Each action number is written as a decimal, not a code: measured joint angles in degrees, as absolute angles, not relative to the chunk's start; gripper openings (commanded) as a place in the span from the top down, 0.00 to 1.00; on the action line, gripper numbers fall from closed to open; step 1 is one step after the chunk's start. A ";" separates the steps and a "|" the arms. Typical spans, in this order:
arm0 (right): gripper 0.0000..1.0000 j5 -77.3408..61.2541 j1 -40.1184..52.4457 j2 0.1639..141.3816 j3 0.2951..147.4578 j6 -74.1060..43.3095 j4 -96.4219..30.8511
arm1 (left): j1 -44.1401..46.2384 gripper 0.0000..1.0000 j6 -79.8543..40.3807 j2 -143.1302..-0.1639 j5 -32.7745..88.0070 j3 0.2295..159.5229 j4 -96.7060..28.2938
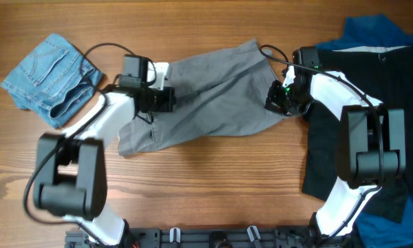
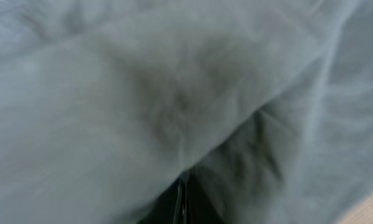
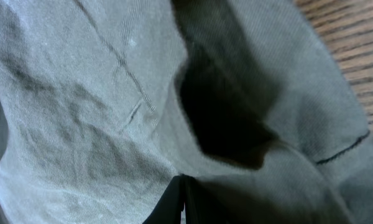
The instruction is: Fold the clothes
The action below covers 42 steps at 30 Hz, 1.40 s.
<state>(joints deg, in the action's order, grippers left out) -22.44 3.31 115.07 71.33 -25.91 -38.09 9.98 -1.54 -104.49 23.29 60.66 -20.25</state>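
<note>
Grey shorts point(image 1: 206, 96) lie stretched across the middle of the tabletop point(image 1: 213, 196), not yet folded. You hold them at one end. The left end effector point(image 1: 166, 100) is shut above the cloth, well in from the edge nearer the denim shorts point(image 1: 48, 76), and the right end effector point(image 1: 272, 102) is clamped on the opposite edge. Both wrist views show the fingers together over cloth. The denim shorts look roughly folded already. On the right, a black garment point(image 1: 327, 151) and a dark-blue piece point(image 1: 372, 31) are not yet folded, so I judge most of the work remains.

Matt grey cloth shorts point(image 1: 206, 96) (fine twill weave) on smooth, grained wooden table point(image 1: 227, 193)
</note>
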 measured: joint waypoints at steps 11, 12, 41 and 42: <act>0.95 -21.52 3.57 114.89 71.33 -26.11 -38.11 | -6.92 0.94 -14.96 -108.64 3.46 64.16 -18.61; 0.95 -21.52 3.57 114.89 71.33 -26.06 -38.11 | -8.23 0.94 -14.96 -108.57 3.44 64.88 -19.73; 0.96 -31.86 9.10 125.12 76.73 -42.33 19.57 | 7.57 0.84 -11.70 -99.48 14.46 56.77 -36.38; 0.96 -33.78 8.60 125.12 78.24 -42.48 20.93 | 7.57 0.83 -11.70 -99.48 14.46 56.75 -36.38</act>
